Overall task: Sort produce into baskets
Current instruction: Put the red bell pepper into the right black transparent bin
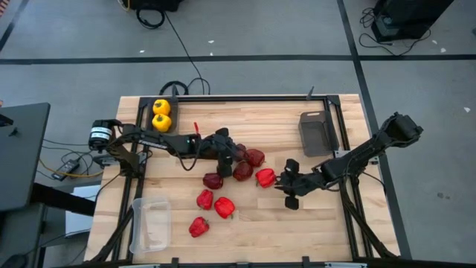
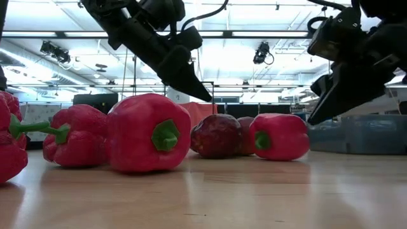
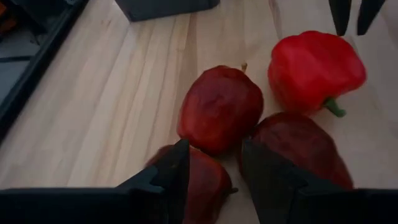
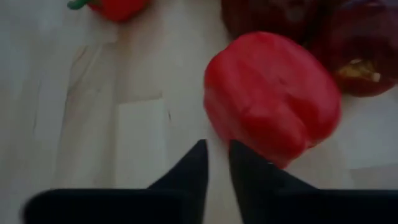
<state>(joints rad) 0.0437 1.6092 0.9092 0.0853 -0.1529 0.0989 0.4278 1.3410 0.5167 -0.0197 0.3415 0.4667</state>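
Bench (image 1: 297,231) — light wood, dark-framed, both arms reaching in toward the middle.

Baskets: one dark grey tray (image 1: 161,115) at the far left corner, holding two yellow peppers (image 1: 161,114); a second dark grey tray (image 1: 318,132) toward the far right, nothing visible in it; a clear tray (image 1: 151,223) at the near left edge, nothing visible in it.

Produce still loose: a cluster of dark maroon fruits (image 1: 243,170) at mid-bench; one red pepper (image 1: 265,177) just beside the cluster on its right; three more red peppers (image 1: 214,206) nearer the clear tray.

Left end effector (image 3: 214,163) — poised over the maroon cluster, fingers partly apart with a maroon fruit (image 3: 220,109) just ahead and another below them; no grip shown.

Right end effector (image 4: 217,158) — beside the lone red pepper, fingers drawn close together, tips nearly touching. In the right wrist view the pepper lies just off to one side of the tips, not between them; nothing is held.

Step in hand, by judgement: yellows sorted; reds and maroons not yet begun. The right arm looks set on the lone red pepper, but its narrow fingers would have to spread and straddle the pepper before any lift. The left arm need only lower and close on one maroon fruit — neighbours touch, so crowding is the risk.
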